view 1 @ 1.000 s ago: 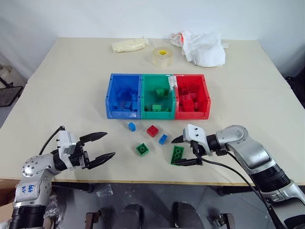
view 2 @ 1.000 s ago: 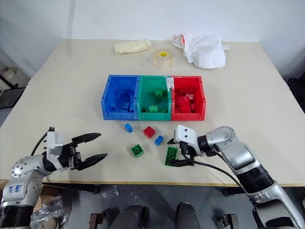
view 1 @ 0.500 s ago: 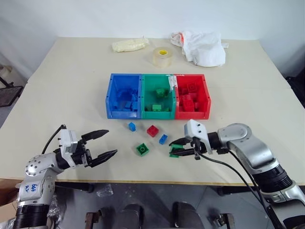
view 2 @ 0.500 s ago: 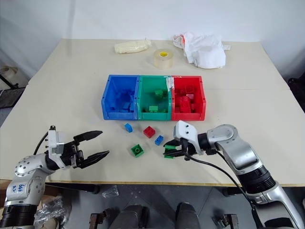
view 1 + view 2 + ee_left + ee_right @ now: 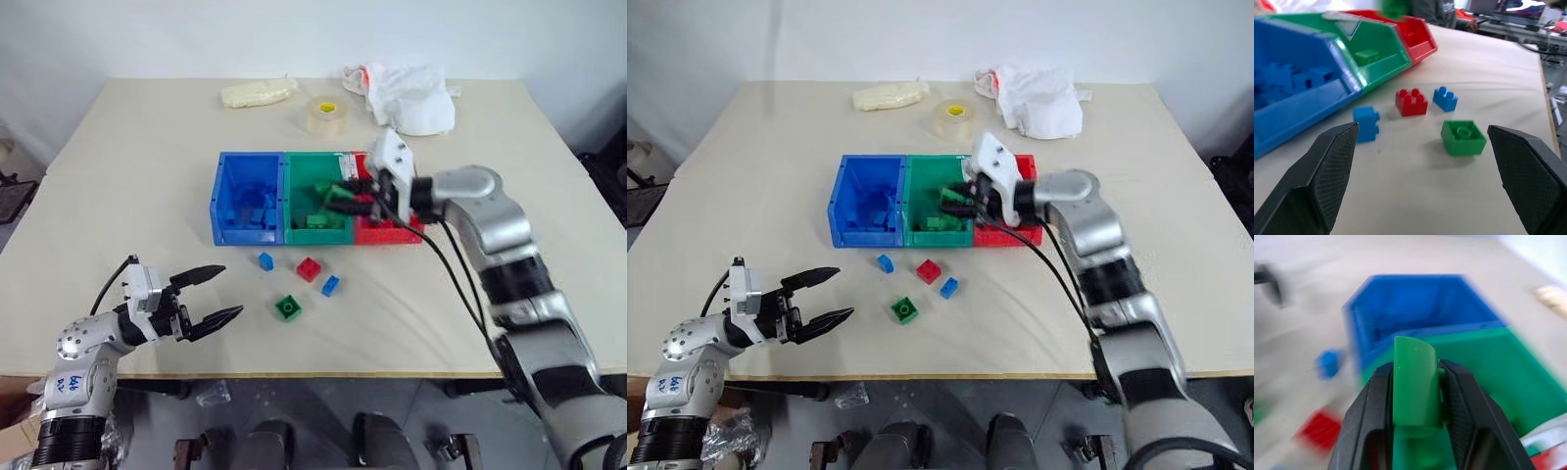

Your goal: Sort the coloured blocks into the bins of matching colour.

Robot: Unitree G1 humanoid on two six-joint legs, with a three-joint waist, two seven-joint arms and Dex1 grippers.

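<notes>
My right gripper (image 5: pixel 343 194) is shut on a long green block (image 5: pixel 1413 382) and holds it over the green bin (image 5: pixel 318 236). That bin sits between the blue bin (image 5: pixel 245 235) and the red bin (image 5: pixel 392 236), and each has blocks inside. In front of the bins, loose on the table, lie a blue block (image 5: pixel 265 260), a red block (image 5: pixel 310 268), another blue block (image 5: pixel 331 285) and a square green block (image 5: pixel 288 307). Near the table's front left, my left gripper (image 5: pixel 230 291) stands open and empty, pointing toward these blocks.
At the back of the table are a clear tape roll (image 5: pixel 326 116), a crumpled white cloth (image 5: pixel 407 93) and a pale packet (image 5: pixel 257 93). The table's front edge runs just below my left gripper.
My right gripper closed on the long green block at the table's front, lifted it, and carried it up and away to above the green bin. The left gripper stayed put.
</notes>
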